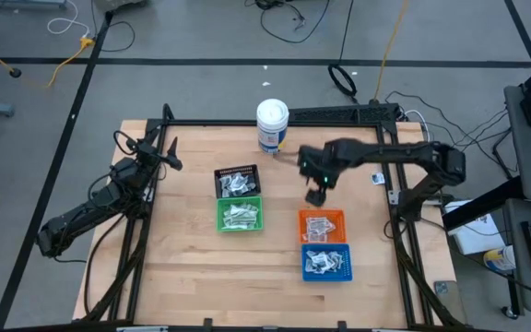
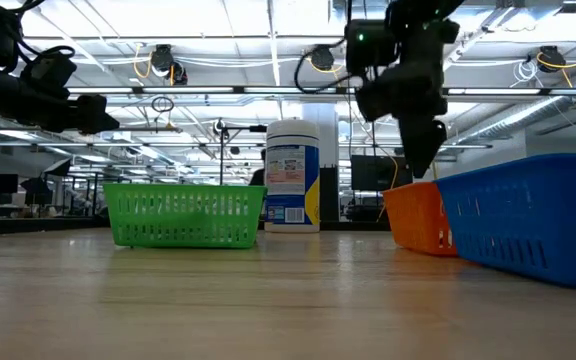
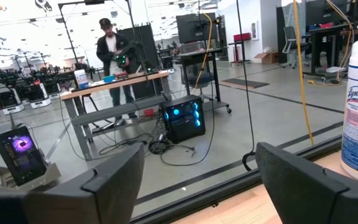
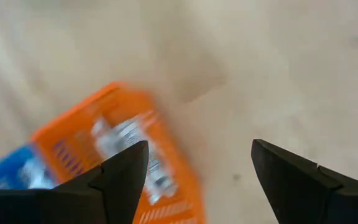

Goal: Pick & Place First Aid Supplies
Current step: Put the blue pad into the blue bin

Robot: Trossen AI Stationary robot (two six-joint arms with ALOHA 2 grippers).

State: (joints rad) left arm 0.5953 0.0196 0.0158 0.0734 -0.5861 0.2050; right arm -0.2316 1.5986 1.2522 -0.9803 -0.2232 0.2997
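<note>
Orange basket (image 1: 322,225): holds packets (image 1: 318,227), just below my right end effector (image 1: 314,196).
Right end effector: fingers apart, empty.
Left end effector (image 1: 171,153): apart, at surface's (image 1: 192,267) far-left edge.

place: robotics lab | evidence: workbench (image 3: 114,84), glowing computer (image 3: 182,118), floor cables (image 1: 289,18)

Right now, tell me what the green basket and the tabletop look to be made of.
Green basket: probably moulded plastic, judging by its uniform bright colour and thin slotted walls. Tabletop: looks like pale wood with a smooth, light finish; plank seams and grain show.
</note>
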